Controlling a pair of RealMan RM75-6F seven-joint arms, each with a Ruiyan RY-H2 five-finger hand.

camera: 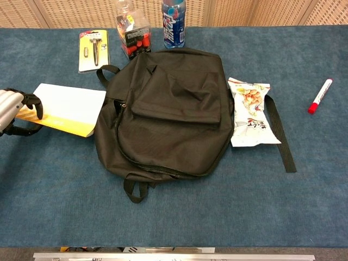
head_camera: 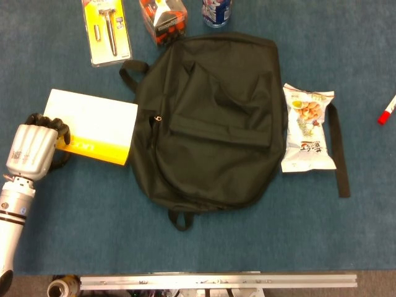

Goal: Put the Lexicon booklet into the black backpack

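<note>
- since our left hand sits at the booklet's outer short edge, everything turns on what lies beyond the far edge: the black backpack is directly to the right of the lexicon booklet, so the carry runs rightward along the booklet's long axis.
- our fingers are clenched over the booklet's left edge near the yellow band; in the chest view the dark fingertips wrap onto the top face and that end looks tipped up off the bench, so we judge it grasped, not merely touched.
- the booklet is held tilted up off the blue bench, long axis left to right, its right edge just beside the backpack's side where the zipper pull shows.
- we cannot tell whether the zipper is open; the bag lies flat with its opening looking closed.
- our right hand shows in neither view, so the left is the only 1 near.
</note>
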